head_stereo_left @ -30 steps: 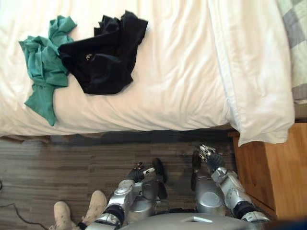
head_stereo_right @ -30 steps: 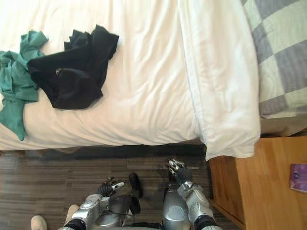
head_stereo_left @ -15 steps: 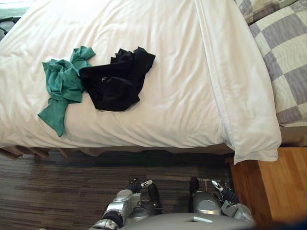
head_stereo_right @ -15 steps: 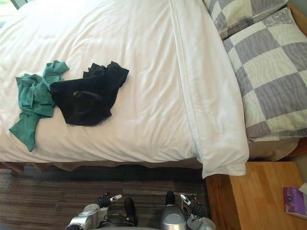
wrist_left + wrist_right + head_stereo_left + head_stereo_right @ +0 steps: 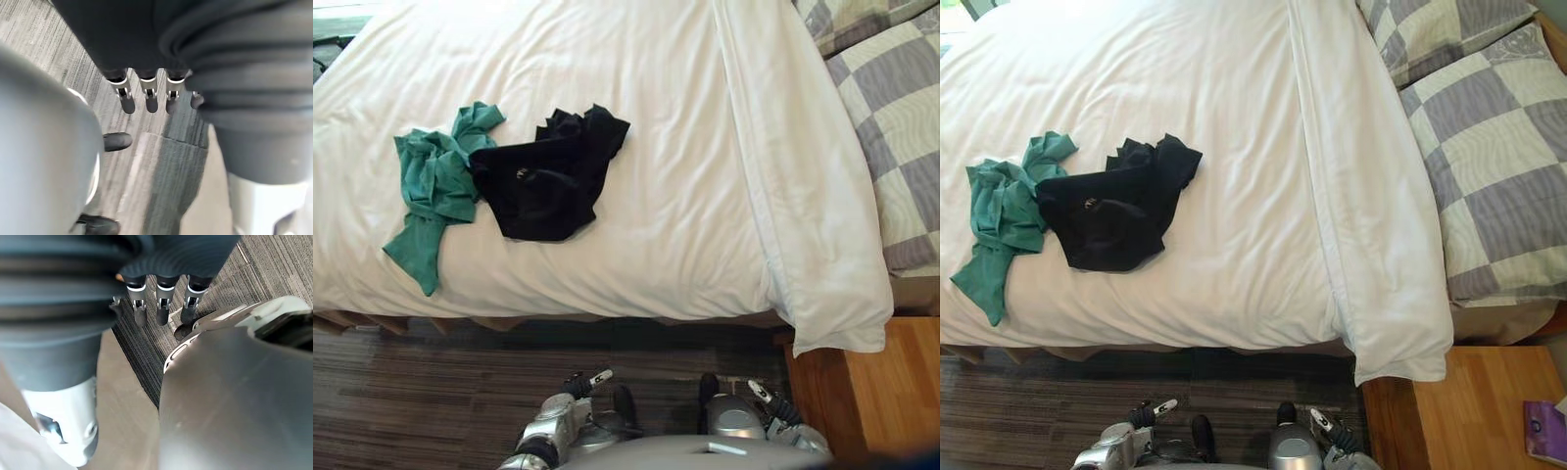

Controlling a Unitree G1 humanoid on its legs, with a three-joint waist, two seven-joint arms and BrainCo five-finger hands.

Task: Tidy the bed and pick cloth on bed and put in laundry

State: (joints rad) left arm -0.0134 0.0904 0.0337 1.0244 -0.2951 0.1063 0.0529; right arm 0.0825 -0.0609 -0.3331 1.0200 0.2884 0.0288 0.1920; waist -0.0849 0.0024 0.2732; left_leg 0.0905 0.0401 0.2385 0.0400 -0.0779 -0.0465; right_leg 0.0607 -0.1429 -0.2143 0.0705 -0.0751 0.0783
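On the bed [image 5: 685, 147], green cloth [image 5: 431, 191] touches black cloth [image 5: 543, 181]; left hand [image 5: 148, 92] and right hand [image 5: 163, 303] fingers straight

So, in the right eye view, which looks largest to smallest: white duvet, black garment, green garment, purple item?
1. white duvet
2. black garment
3. green garment, nearly equal to the black one, order unsure
4. purple item, partly cut off
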